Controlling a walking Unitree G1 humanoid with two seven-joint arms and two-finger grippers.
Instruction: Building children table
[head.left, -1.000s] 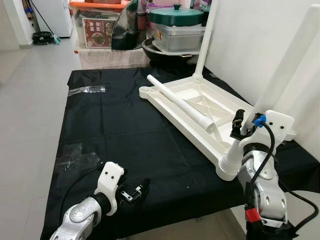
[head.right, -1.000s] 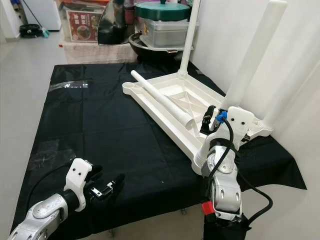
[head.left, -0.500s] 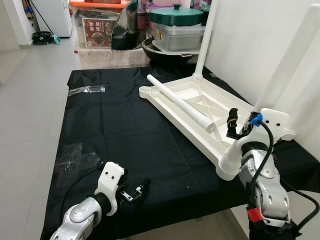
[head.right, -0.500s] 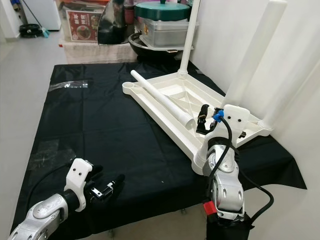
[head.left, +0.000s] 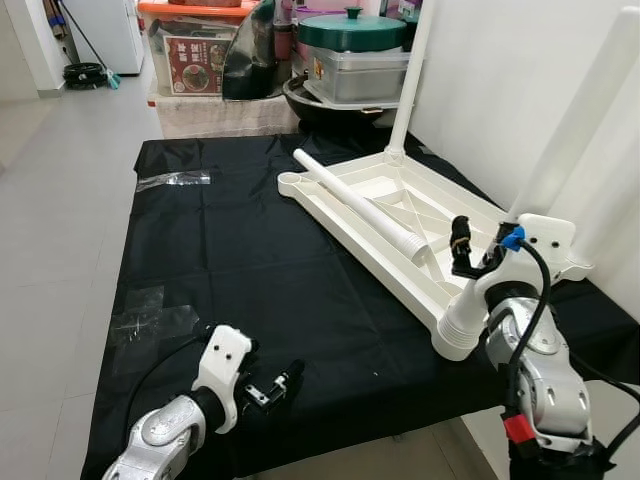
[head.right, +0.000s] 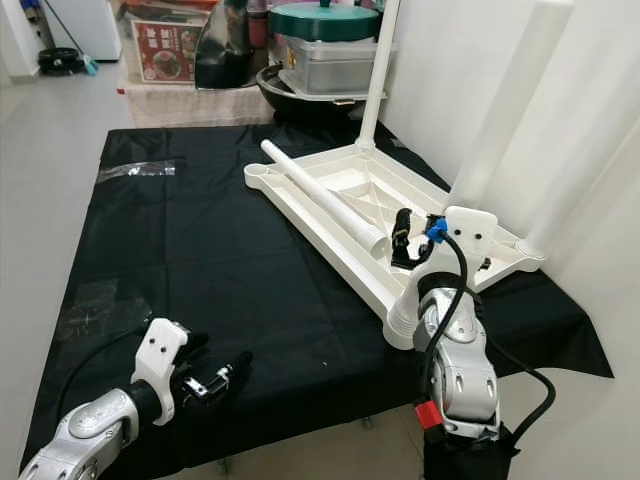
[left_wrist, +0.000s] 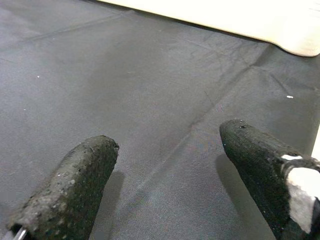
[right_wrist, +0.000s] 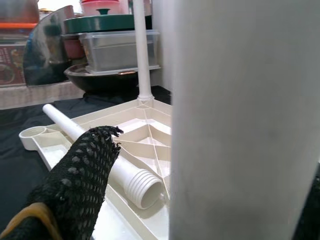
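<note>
The left gripper (head.left: 283, 381) hovers low over the black cloth (head.left: 220, 250) at its near edge, fingers (left_wrist: 75, 187) spread wide with nothing between them (the wrist view shows bare cloth in the gap). Its arm reaches in from the near left, forearm low and angled toward the table top.

The white table top (head.left: 375, 215) lies upside down on the right half of the cloth, its long axis running from far left to near right. A loose leg (head.left: 360, 205) lies in it along that axis, threaded end (right_wrist: 145, 187) toward the near right. One leg (head.left: 412, 75) stands upright at the far corner.

The right gripper (head.left: 475, 250) is raised at the near-right corner, beside another upright leg (head.right: 505, 110). Its fingers are open. Its arm rises steeply from below.
</note>
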